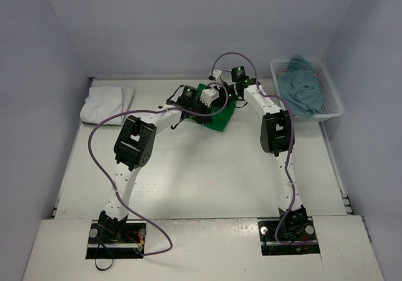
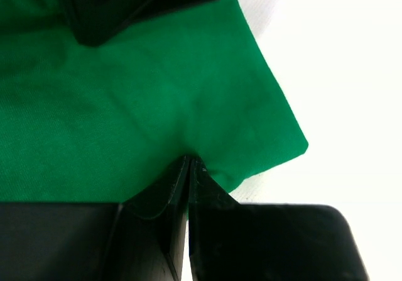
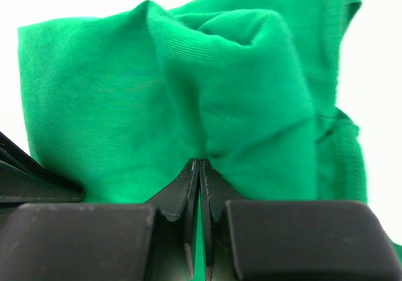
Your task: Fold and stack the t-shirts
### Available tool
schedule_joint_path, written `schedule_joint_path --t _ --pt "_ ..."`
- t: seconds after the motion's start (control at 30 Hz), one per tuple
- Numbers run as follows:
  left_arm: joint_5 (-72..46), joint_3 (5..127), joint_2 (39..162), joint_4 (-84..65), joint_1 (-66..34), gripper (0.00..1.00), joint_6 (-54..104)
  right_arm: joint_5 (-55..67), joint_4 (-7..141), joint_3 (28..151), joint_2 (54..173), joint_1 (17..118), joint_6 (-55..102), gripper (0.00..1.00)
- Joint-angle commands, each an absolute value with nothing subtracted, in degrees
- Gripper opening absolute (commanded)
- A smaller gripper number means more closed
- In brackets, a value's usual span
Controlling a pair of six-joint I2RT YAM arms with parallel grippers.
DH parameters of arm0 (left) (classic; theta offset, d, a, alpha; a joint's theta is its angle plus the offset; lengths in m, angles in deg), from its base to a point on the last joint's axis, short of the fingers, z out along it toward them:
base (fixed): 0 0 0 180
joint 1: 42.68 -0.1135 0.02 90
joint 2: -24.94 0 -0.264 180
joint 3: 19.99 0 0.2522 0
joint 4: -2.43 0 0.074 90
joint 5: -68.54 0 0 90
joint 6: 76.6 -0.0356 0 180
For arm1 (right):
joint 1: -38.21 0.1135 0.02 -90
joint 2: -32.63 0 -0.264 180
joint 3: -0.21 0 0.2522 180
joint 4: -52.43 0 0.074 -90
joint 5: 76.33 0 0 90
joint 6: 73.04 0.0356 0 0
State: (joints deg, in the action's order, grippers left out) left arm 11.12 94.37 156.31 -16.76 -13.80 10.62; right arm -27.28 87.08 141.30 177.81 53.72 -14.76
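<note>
A bright green t-shirt [image 1: 221, 119] lies bunched at the far middle of the table, with both grippers on it. My left gripper [image 1: 202, 101] is shut on the green t-shirt [image 2: 138, 105], its fingertips [image 2: 190, 160] pinching a fold near one corner. My right gripper [image 1: 235, 87] is also shut on the green t-shirt [image 3: 188, 86], with cloth puckered up above its fingertips [image 3: 200, 163] and a strip showing between the jaws. A white t-shirt [image 1: 108, 104] lies folded at the far left. A dull teal-blue t-shirt [image 1: 301, 85] is heaped in the basket.
The white plastic lattice basket [image 1: 331, 108] stands at the far right corner. Walls close in the table at the back and both sides. Purple cables loop off both arms above the tabletop [image 1: 201, 180].
</note>
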Motion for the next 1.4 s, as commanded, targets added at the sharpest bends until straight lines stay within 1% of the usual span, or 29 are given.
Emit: schedule_joint_path --t 0.0,0.13,0.17,0.27,0.3,0.37,0.47,0.53,0.73,0.8,0.93,0.97,1.17,1.37 --pt "13.2 96.0 150.6 -18.4 -15.2 0.00 11.1 -26.9 86.6 140.5 176.1 55.0 -15.0 0.00" --pt "13.9 96.0 147.2 -18.7 -17.4 0.00 12.6 -24.0 89.0 139.4 176.1 56.5 -15.3 0.00" --pt "14.0 96.0 145.3 -18.8 -18.1 0.06 12.7 -21.7 89.7 138.7 175.8 57.0 -15.5 0.00" --pt "14.1 95.7 141.2 -18.4 -21.8 0.28 14.9 -19.6 90.2 134.1 174.4 58.6 -16.3 0.00" --pt "14.2 95.6 140.3 -17.9 -23.0 0.39 15.5 -18.4 90.5 132.9 173.5 59.3 -16.7 0.00" --pt "14.1 95.1 137.5 -17.6 -26.1 0.51 15.9 -18.0 90.7 128.8 172.4 59.7 -17.5 0.00" --pt "14.3 94.1 134.8 -17.4 -29.6 0.52 16.2 -16.8 91.2 124.4 169.3 61.3 -18.7 0.00" --pt "15.2 92.5 133.8 -17.6 -30.6 0.52 16.7 -16.7 91.3 119.3 166.1 62.3 -19.7 0.00" --pt "15.8 86.4 130.1 -16.7 -30.9 0.52 16.5 -15.8 91.9 107.2 157.7 64.5 -21.2 0.00" --pt "15.9 85.4 129.3 -16.3 -31.0 0.52 16.7 -15.1 91.8 105.3 156.2 65.1 -21.2 0.00" --pt "16.1 83.9 128.2 -16.2 -30.9 0.52 16.7 -16.3 91.7 105.9 153.9 63.4 -19.0 0.18" --pt "16.1 83.4 127.9 -16.2 -30.9 0.52 16.7 -17.5 91.7 106.9 153.5 62.8 -18.1 0.19" --pt "16.2 81.9 126.9 -15.4 -30.1 0.51 17.2 -19.9 91.6 110.3 150.3 61.2 -16.1 0.20" --pt "15.7 81.9 127.0 -16.2 -27.0 0.48 16.0 -20.9 91.5 109.0 147.0 60.1 -14.9 0.19"
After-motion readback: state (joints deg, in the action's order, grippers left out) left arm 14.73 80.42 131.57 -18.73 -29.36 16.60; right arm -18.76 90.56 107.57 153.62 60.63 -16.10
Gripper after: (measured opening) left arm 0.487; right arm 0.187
